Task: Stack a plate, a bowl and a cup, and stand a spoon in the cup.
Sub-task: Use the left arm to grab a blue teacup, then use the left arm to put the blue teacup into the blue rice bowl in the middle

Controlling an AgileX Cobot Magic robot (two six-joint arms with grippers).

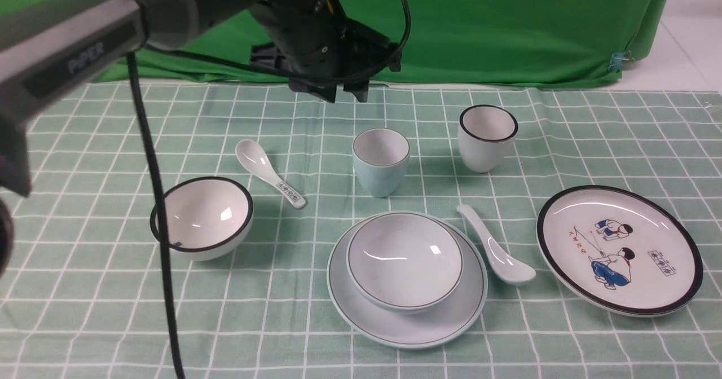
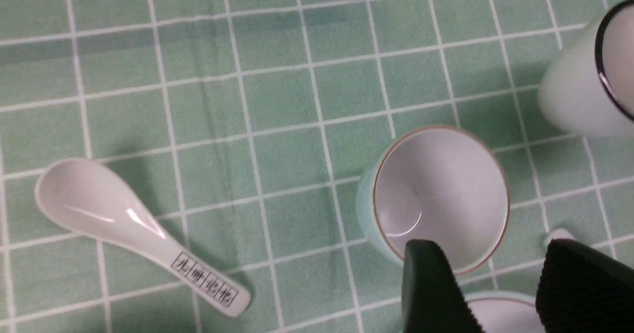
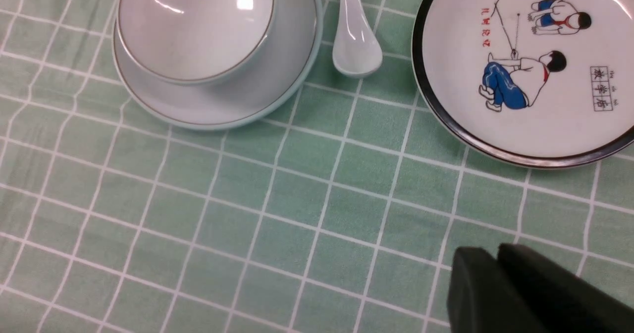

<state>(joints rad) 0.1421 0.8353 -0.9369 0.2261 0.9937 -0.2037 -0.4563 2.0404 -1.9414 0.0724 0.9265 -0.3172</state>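
Note:
The pale blue-green bowl [image 1: 405,260] sits inside the plain plate [image 1: 406,334] at the front centre. The pale blue cup [image 1: 381,162] stands upright just behind them. The plain white spoon [image 1: 496,249] lies right of the plate. My left gripper [image 1: 345,92] is open and empty, raised above and behind the cup. In the left wrist view the cup [image 2: 441,199] lies just past the open gripper [image 2: 488,253]. My right gripper [image 3: 488,258] is shut and empty over bare cloth in front of the plate [image 3: 223,110], bowl [image 3: 193,21] and spoon [image 3: 354,40]. It is out of the front view.
A black-rimmed white bowl [image 1: 203,215] and a spoon with printed marks [image 1: 271,176] are at the left. A black-rimmed white cup [image 1: 488,136] stands right of the blue cup. A cartoon plate [image 1: 620,249] lies at the right. A green backdrop hangs behind the table.

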